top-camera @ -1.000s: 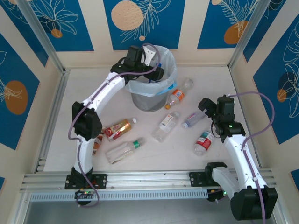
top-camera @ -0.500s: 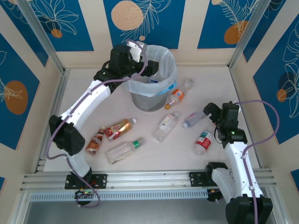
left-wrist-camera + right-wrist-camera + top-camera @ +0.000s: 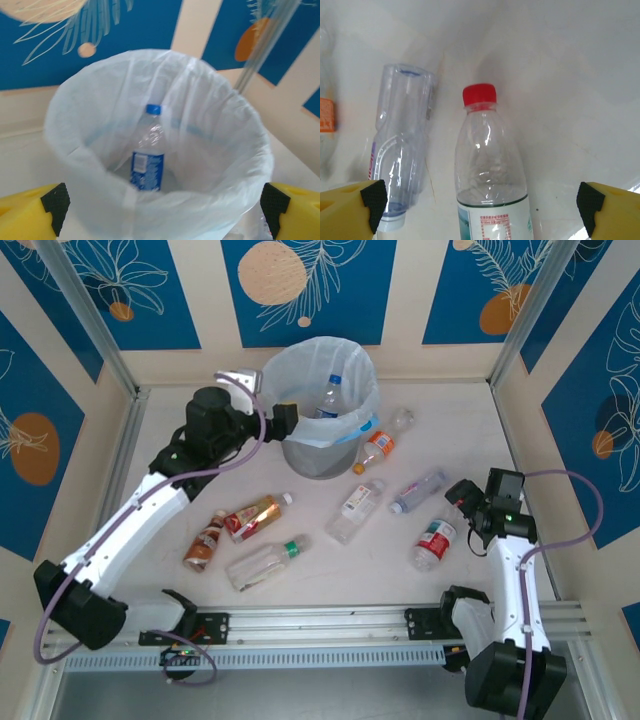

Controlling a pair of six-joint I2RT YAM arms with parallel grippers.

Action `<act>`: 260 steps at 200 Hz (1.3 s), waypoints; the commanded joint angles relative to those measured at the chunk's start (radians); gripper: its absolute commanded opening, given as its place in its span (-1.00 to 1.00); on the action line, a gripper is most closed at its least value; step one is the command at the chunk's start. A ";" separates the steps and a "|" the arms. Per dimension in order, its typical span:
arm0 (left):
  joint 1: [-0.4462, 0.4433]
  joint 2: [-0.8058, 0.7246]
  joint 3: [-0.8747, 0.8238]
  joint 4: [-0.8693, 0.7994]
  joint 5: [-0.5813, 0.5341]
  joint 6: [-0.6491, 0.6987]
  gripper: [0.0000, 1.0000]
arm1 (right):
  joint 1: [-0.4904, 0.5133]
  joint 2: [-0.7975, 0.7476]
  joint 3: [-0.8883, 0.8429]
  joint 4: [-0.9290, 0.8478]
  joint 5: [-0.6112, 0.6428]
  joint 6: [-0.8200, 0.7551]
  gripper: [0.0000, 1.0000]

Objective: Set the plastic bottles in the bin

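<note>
Inside the bin [image 3: 318, 462] at the far middle stands one blue-capped bottle [image 3: 148, 152], with seven other bottles [image 3: 355, 510] lying on the table [image 3: 480, 430], so most is left to do; the left gripper [image 3: 283, 420] beside the bin and the right gripper [image 3: 464, 502] over the red-capped bottle [image 3: 490, 170] both gape empty.

1. Pale table [image 3: 335, 578] is lying flat, forming the floor of the enclosure.
2. Cream back wall [image 3: 400, 330] is carrying blue panels [image 3: 345, 290] with white leaf outlines and a peach disc [image 3: 272, 272].
3. Left metal post [image 3: 85, 315] and right metal post [image 3: 530, 310] are slanting up at the rear corners.
4. Side walls [image 3: 600, 390] are showing matching blue panels, each with an orange disc [image 3: 33, 448].
5. Grooved metal rail [image 3: 320, 625] is running along the table's near edge.
</note>
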 commanded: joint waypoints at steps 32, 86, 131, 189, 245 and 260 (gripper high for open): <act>0.007 -0.175 -0.171 -0.151 -0.304 -0.254 0.98 | 0.032 0.103 -0.011 -0.062 -0.094 0.070 0.99; 0.013 -0.183 -0.122 -0.322 -0.210 -0.206 0.98 | 0.048 0.194 -0.079 -0.024 -0.174 0.039 0.88; 0.013 -0.193 -0.195 -0.202 -0.158 -0.135 0.98 | 0.094 0.264 -0.108 0.037 -0.184 0.020 0.78; 0.013 -0.185 -0.292 -0.144 -0.117 -0.185 0.98 | 0.117 0.341 -0.123 0.084 -0.219 0.011 0.67; 0.013 -0.191 -0.287 -0.165 -0.119 -0.188 0.98 | 0.129 0.446 -0.103 0.080 -0.199 0.028 0.55; 0.012 -0.190 -0.289 -0.163 -0.112 -0.184 0.98 | 0.134 0.463 -0.103 0.091 -0.197 0.035 0.53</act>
